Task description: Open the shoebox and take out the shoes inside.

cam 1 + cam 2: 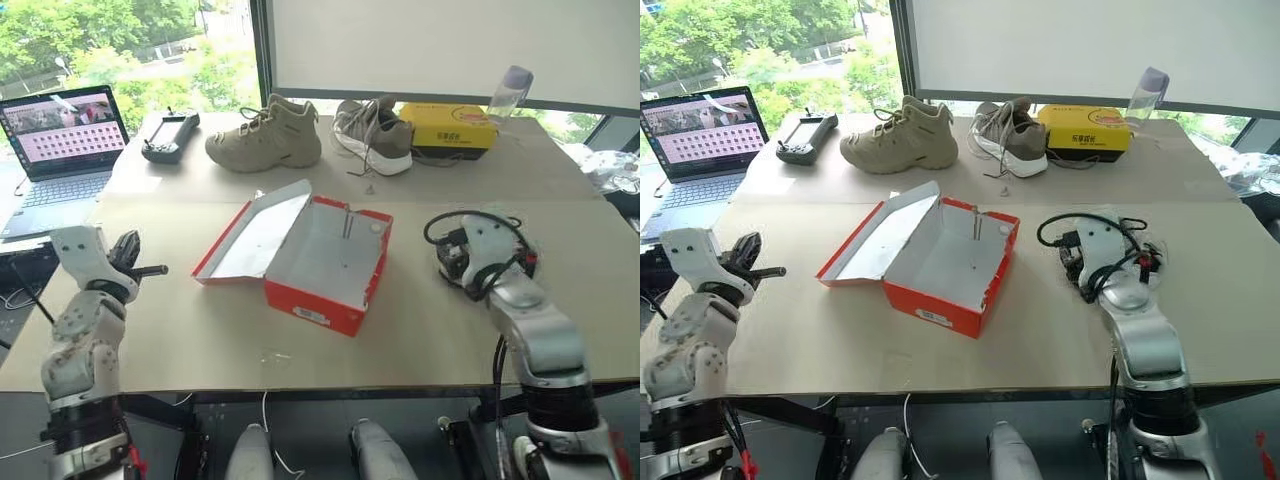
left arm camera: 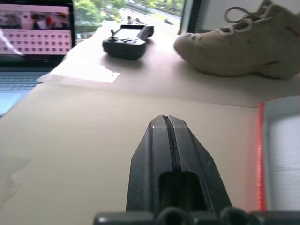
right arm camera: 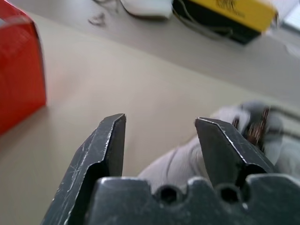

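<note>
Judging from the layout, the step in hand is the shoe removal at the robot's right: right pincer (image 3: 159,123) is released, jaws apart, desk (image 1: 200,340) visible between the tips, nothing pinched there. White parts of the robot's own wrist with dark cables show just beyond and beside the tips, right of the box; can't tell if a finger touches them. To do it well: if the shoe is to be set down, let it sit flat before backing off, and keep the tips out of the laces; if regrasping, close on the collar, not the lace. Right arm reaches forward, wrist tipped slightly down, cables looping over it. Left pincer (image 2: 165,120) is clenched on nothing, pointing level and forward, off the near left desk corner, well apart from the box. Shoebox (image 1: 312,312) sits mid-desk, lid folded open to the left, white inside looks empty. Farther back: beige boot (image 1: 265,135), grey sneaker (image 1: 378,135), yellow box (image 1: 448,128), controller (image 1: 170,135), laptop (image 1: 62,135)
</note>
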Robot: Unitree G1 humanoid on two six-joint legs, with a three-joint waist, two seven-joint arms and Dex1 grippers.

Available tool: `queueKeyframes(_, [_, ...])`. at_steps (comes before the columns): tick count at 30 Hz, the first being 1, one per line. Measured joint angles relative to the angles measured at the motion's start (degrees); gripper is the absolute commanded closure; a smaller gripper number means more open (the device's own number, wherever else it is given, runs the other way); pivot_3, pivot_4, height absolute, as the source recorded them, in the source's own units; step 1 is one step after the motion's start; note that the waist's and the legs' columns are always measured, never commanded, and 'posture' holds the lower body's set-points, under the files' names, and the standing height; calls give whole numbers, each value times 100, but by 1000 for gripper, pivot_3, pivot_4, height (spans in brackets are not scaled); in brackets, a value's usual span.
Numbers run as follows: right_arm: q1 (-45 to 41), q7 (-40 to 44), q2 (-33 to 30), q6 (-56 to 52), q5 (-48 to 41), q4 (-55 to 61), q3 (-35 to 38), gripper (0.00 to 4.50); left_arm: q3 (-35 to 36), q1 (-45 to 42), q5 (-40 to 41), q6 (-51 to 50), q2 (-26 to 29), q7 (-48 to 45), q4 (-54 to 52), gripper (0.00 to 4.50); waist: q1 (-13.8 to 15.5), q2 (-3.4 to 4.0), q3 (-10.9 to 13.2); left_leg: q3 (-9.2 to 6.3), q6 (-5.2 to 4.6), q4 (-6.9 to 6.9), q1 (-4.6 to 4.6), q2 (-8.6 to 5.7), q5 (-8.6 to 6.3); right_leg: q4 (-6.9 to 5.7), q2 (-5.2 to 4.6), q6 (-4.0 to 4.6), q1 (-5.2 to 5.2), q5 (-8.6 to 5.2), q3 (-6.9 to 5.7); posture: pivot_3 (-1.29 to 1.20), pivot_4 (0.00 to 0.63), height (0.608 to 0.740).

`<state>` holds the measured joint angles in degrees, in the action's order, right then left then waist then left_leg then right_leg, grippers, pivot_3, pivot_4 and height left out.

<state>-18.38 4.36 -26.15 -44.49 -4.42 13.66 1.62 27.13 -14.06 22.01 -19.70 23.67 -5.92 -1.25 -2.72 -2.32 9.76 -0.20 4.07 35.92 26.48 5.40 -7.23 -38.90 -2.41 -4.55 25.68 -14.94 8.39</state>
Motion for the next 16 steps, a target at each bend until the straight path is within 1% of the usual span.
queueKeyframes(3, [178, -127, 242, 375, 140, -225, 7, 1626, 170, 171, -101, 111, -298, 355, 58, 4500, 15, -1, 0, 0, 0, 0, -11, 0, 0, -3, 0, 1, -7, 1, -1, 0, 150, 685])
queueKeyframes(4, [176, -164, 271, 528, 158, -278, 37, 1626, 171, 188, -117, 151, -390, 422, 99, 4500, 22, -1, 1, -1, 0, 2, -27, 0, 0, -3, 0, 1, -25, 1, -3, 0, 150, 685])
queueKeyframes(7, [193, -192, 341, 758, 204, -440, 138, 1626, 180, 268, -128, 258, -444, 446, 104, 4500, 22, -3, 0, -2, 1, 3, -40, 0, -1, 7, 0, 1, -46, -1, -4, 0, 150, 685])
queueKeyframes(16, [238, -183, 434, 1038, 324, -629, 171, 1626, 185, 234, -129, 484, -511, 390, 361, 4500, 26, -4, 0, -2, 1, 2, -42, 0, -1, 7, 0, 0, -48, -1, -5, 0, 150, 685])
